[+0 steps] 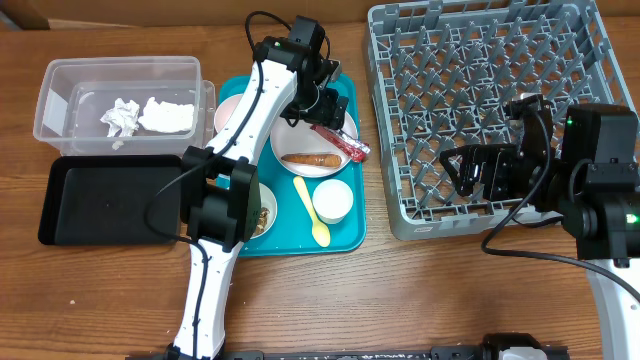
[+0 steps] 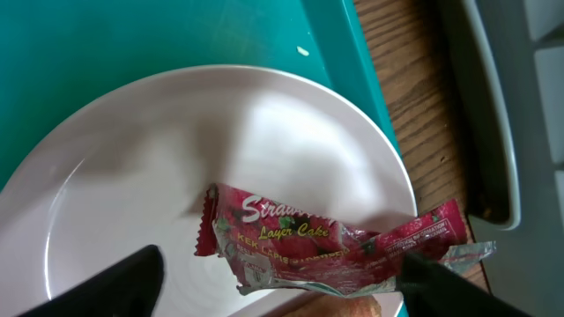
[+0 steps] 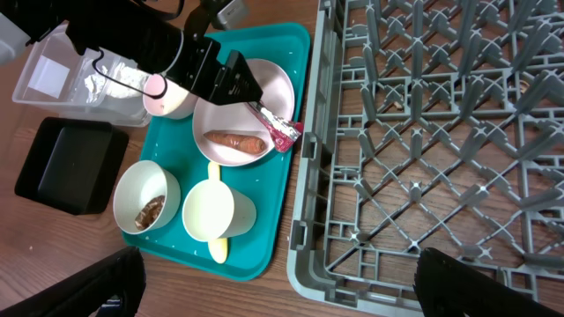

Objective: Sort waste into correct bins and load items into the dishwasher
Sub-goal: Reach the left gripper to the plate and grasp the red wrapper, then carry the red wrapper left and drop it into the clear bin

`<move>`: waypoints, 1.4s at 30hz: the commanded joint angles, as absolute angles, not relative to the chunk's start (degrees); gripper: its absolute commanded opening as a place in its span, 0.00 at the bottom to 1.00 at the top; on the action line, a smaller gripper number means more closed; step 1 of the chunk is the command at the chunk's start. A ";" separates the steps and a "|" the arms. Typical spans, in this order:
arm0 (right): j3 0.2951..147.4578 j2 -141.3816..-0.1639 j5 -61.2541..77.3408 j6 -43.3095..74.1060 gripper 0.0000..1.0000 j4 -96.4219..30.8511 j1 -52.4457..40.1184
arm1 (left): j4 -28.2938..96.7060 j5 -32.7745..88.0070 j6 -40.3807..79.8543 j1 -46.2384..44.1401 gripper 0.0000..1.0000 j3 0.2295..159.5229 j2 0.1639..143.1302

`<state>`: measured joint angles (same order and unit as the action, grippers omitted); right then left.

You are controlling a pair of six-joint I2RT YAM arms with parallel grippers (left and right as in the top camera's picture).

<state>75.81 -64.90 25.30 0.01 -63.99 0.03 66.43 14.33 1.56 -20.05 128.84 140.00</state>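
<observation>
A red-and-white wrapper (image 2: 317, 242) lies on the pale plate (image 2: 176, 150) beside an orange carrot stick (image 1: 312, 159). My left gripper (image 2: 282, 286) hangs low over the plate, open, one finger on each side of the wrapper. Its right finger (image 2: 441, 286) is at the wrapper's end, and the left finger stands apart from it. My right gripper (image 3: 282, 282) is open and holds nothing, above the front left corner of the grey dishwasher (image 1: 400, 200). The clear tub (image 1: 60, 80) holds crumpled white paper (image 1: 122, 116). The black tray (image 1: 100, 200) sits in front of it.
The teal tray (image 1: 345, 235) also carries a white cup (image 1: 333, 201), a yellow spoon (image 1: 310, 205), a bowl with brown food (image 1: 264, 212) and another bowl (image 1: 225, 112) half hidden by my left arm. The dishwasher's rim runs close along the teal tray's right edge.
</observation>
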 commanded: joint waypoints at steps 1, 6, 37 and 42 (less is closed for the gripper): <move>77.28 -64.69 25.78 0.16 1.00 -63.75 0.45 | 66.59 14.04 1.76 -20.36 0.77 127.46 140.38; 77.28 -64.69 25.78 0.16 1.00 -63.77 0.45 | 64.55 14.00 3.09 -20.64 0.72 124.03 140.38; 77.28 -64.71 25.78 0.19 1.00 -63.79 0.45 | 92.01 -0.21 13.08 0.23 0.04 161.60 139.72; 77.28 -64.71 25.78 0.16 1.00 -63.70 0.45 | 93.54 -4.89 13.13 9.30 0.04 161.36 139.83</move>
<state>75.81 -64.90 25.30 0.01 -64.03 0.03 93.34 1.23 11.84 5.10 160.77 140.00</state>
